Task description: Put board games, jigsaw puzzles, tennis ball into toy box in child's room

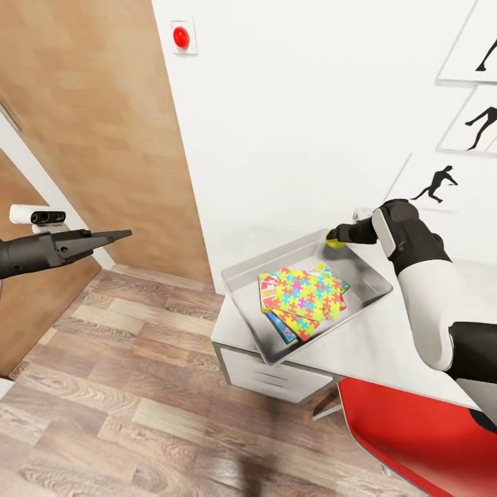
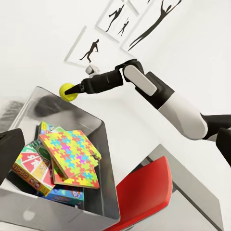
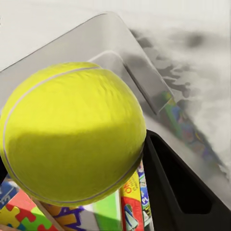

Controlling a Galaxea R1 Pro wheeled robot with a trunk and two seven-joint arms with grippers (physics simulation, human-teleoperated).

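The light-grey toy box sits at the left end of the table. Inside it a jigsaw puzzle lies on top of a stack of flat boxes, with the red SKIP-BO board game and a blue box under it. My right gripper is shut on the tennis ball and holds it just above the toy box's far rim. In the right wrist view the tennis ball is close up, with one dark finger beside it. My left gripper hangs open over the floor, left of the table.
A red chair stands at the table's near side, under my right arm. A drawer unit sits below the table's left end. A wooden door stands at the left. Black silhouette pictures hang on the white wall. Wood-plank floor lies open at the left.
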